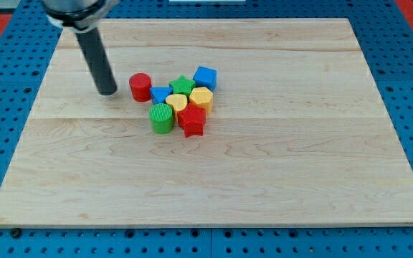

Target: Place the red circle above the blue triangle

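Red circle (pixel 140 87) sits touching the blue triangle (pixel 160 94) on its left, not yet above, my tip (pixel 108 92) just left; no pincer here.

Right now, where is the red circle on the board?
The red circle sits at the left edge of the block cluster, touching or nearly touching the blue triangle on its right, with my tip just to its left.

Blocks: two red (pixel 140 87) (pixel 192 121), two blue (pixel 205 77) (pixel 160 94), two green (pixel 183 85) (pixel 162 118), two yellow (pixel 176 102) (pixel 201 98).
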### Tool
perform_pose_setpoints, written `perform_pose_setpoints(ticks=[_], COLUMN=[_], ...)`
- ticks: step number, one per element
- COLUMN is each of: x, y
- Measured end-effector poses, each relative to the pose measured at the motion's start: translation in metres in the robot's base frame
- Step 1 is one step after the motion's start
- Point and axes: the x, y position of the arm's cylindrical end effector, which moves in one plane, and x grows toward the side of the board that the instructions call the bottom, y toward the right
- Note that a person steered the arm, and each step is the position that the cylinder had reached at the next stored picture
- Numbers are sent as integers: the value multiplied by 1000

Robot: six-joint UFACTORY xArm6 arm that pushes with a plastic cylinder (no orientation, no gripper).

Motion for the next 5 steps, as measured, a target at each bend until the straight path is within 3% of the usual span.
perform_pose_setpoints(ticks=[1,5], x=[-10,-15], y=[26,34])
